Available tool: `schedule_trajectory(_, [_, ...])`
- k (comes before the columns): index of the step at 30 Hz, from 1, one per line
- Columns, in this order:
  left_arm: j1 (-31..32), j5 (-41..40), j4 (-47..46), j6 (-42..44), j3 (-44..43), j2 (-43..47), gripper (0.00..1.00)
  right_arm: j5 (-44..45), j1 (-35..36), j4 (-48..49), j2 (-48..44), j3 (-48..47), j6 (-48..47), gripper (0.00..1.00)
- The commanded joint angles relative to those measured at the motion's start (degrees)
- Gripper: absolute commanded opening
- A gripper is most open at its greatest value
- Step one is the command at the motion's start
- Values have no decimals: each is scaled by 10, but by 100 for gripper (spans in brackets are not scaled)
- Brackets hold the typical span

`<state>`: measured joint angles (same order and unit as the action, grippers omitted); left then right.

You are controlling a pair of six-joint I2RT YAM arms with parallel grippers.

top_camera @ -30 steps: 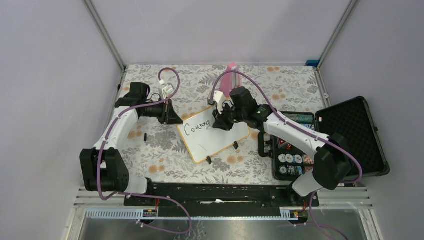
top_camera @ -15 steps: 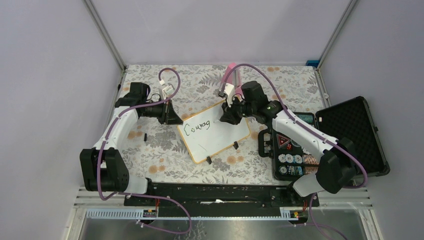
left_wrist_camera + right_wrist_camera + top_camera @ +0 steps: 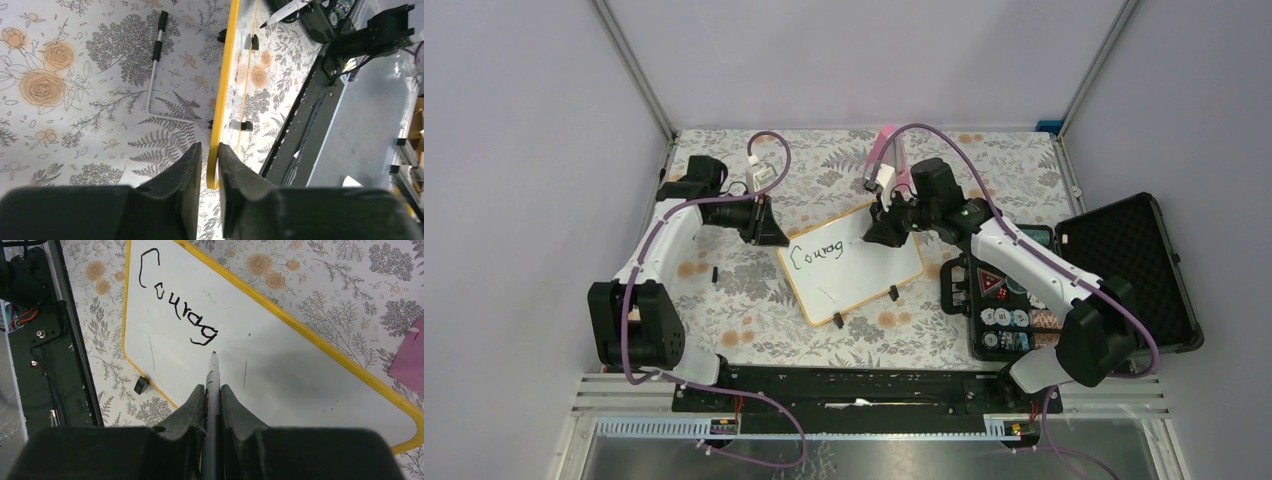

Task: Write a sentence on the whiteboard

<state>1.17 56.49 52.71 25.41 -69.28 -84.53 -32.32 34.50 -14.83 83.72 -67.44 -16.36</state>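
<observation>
On the floral tabletop [image 3: 984, 170] the whiteboard [image 3: 864, 280] sat at centre, my left fingers [image 3: 196, 156] pinching its rim. My right fingers [image 3: 196, 405] gripped the marker [image 3: 212, 380], which had shifted right; the sentence [image 3: 172, 302] now read "Courag", so "e" came next.

Marker [image 3: 213, 380], mine: white, black tip pointing left. Floral cloth [image 3: 1004, 170] lies under everything. Pink sheet [image 3: 886, 145] just beyond the marker. Open black case [image 3: 1124, 270] to its right and nearer, chips [image 3: 1009, 325] in the tray. Small black bit [image 3: 714, 272] well to its left.
</observation>
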Motion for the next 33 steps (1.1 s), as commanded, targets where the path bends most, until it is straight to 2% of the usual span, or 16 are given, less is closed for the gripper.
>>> schedule_trajectory(1, [3, -28, -7, 19, -22, -7, 29, -28, -3, 8, -9, -32, -5, 0])
schedule_trajectory(4, [17, -19, -7, 7, -23, -5, 40, -32, -3, 8, -6, -35, -4, 0])
schedule_trajectory(8, [32, -19, -8, 2, -18, -10, 40, -30, -2, 14, 1, -31, -7, 0])
schedule_trajectory(11, [33, -17, -13, -2, -12, -15, 33, -31, -2, 17, 1, -25, -11, 0])
schedule_trajectory(16, [35, -22, -20, -10, -18, -18, 13, -29, -1, 25, 1, -11, -20, 0])
schedule_trajectory(19, [38, -31, -19, -10, -19, -21, 6, -26, 2, 27, 2, -10, -22, 0])
schedule_trajectory(24, [39, -33, -20, -9, -20, -23, 0, -7, 10, 31, 6, -6, -25, 0])
schedule_trajectory(33, [42, -40, -20, -5, -20, -24, 0, 19, 14, 44, 11, 4, -36, 0])
